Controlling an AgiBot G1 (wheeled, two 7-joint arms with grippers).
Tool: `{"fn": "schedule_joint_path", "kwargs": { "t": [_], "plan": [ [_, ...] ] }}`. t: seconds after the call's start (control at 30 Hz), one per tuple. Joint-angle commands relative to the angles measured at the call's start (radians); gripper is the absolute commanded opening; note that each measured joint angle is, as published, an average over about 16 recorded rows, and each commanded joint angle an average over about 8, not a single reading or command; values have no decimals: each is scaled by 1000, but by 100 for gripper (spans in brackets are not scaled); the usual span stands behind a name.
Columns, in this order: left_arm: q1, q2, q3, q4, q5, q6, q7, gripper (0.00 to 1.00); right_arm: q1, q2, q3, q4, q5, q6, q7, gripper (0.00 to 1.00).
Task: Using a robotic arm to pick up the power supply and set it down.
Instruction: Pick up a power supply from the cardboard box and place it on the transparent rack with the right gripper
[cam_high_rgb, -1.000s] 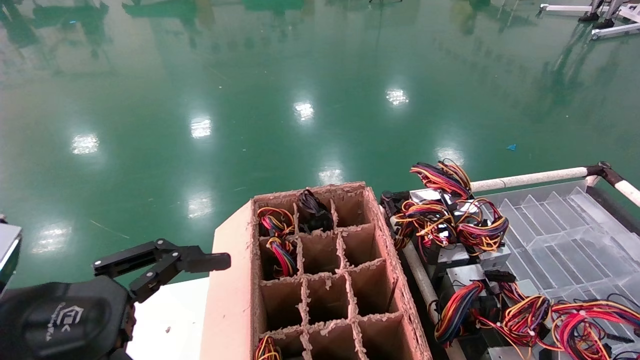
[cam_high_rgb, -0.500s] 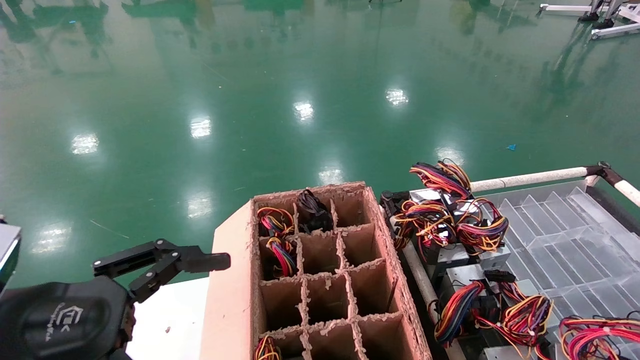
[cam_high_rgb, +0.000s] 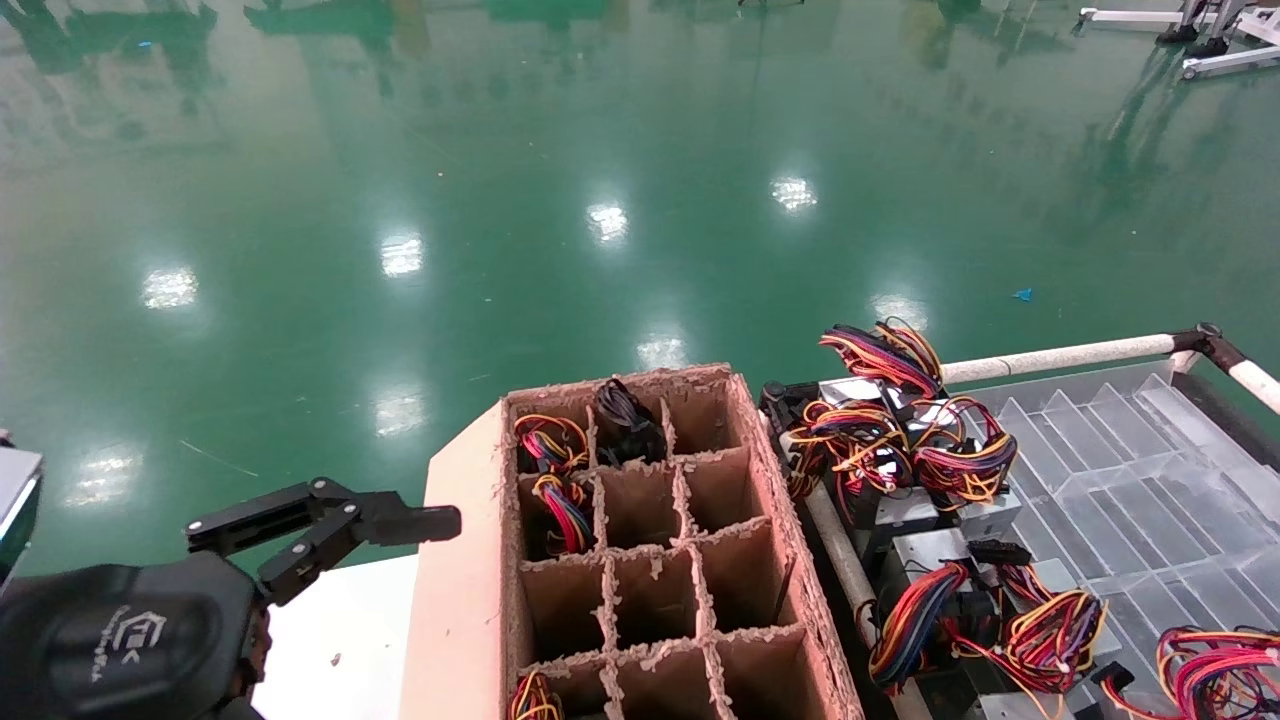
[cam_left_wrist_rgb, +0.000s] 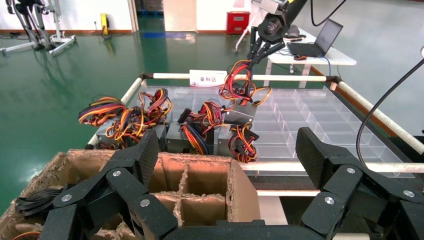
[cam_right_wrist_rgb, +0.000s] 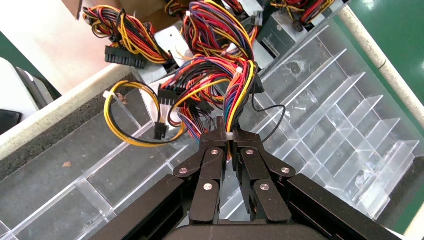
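Brown cardboard meets us first in the head view: a box of square cells sits just to the right of our left pincer, which hangs idle with fingers spread. Beyond the box lies a clear plastic tray heaped with wired units; a red and orange wire loop shows at the lower right edge.

In the left wrist view, our left pincer is released, its fingers wide apart above the box. Far ahead of it, the right pincer dangles a wire bundle over the tray.

In the right wrist view, the right pincer is clenched on the wires of the power supply, which hangs just beyond the fingertips, above the tray. We cannot make out its metal body.
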Motion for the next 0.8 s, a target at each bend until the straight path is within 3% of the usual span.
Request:
{"fn": "schedule_joint_path", "kwargs": {
  "t": [0.03, 0.4, 0.8],
  "plan": [
    [0, 0, 0, 0, 0, 0, 0, 100, -1, -1, -2, -11, -4, 0, -6, 0],
    [0, 0, 0, 0, 0, 0, 0, 100, 14, -25, -20, -54, -12, -2, -32, 0],
    [0, 0, 1, 0, -1, 0, 0, 100, 23, 27, -33, -26, 19, -4, -36, 0]
  ]
}}
